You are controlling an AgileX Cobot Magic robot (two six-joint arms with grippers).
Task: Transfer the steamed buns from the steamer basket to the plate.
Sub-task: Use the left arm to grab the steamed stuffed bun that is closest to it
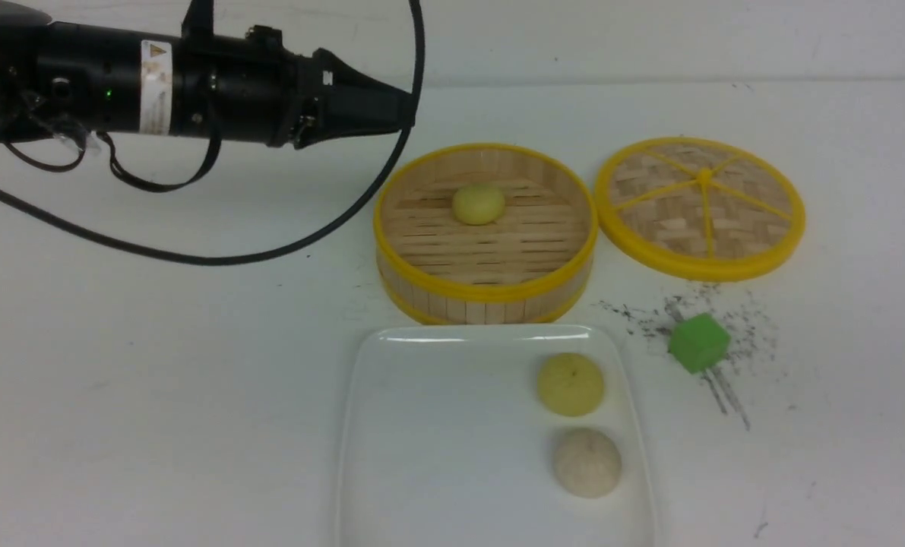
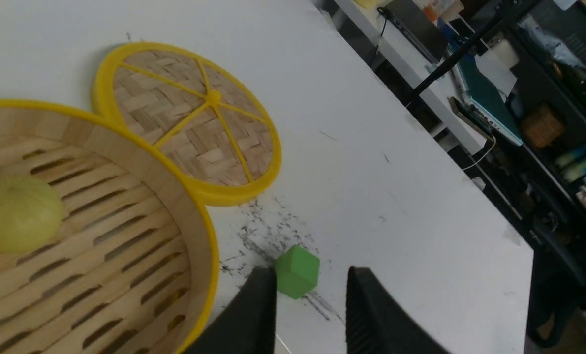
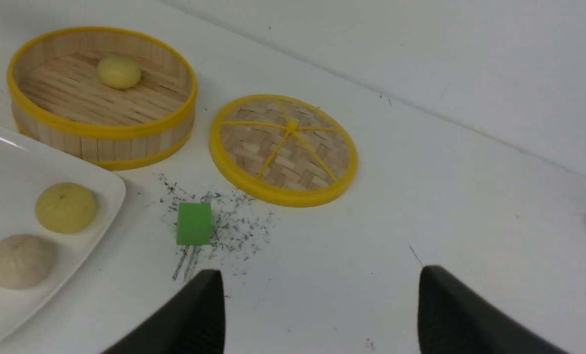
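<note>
Pale yellow-green bun [image 1: 478,205], judged soft and light, is shown on the steamer basket [image 1: 486,291] floor, to be pinched gently at its sides; left tool [image 2: 310,314] is held part-open, right tool [image 3: 317,314] wide open, both empty.

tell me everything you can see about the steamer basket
The steamer basket is round and lidless, with upright walls of pale bamboo strips, a slatted floor and yellow rims top and bottom. It sits flat on the white table, just behind the plate; whether they touch is unclear. One pale yellow bun rests on its floor, toward the back. Its lid lies flat to its right, with a narrow gap between them.
</note>
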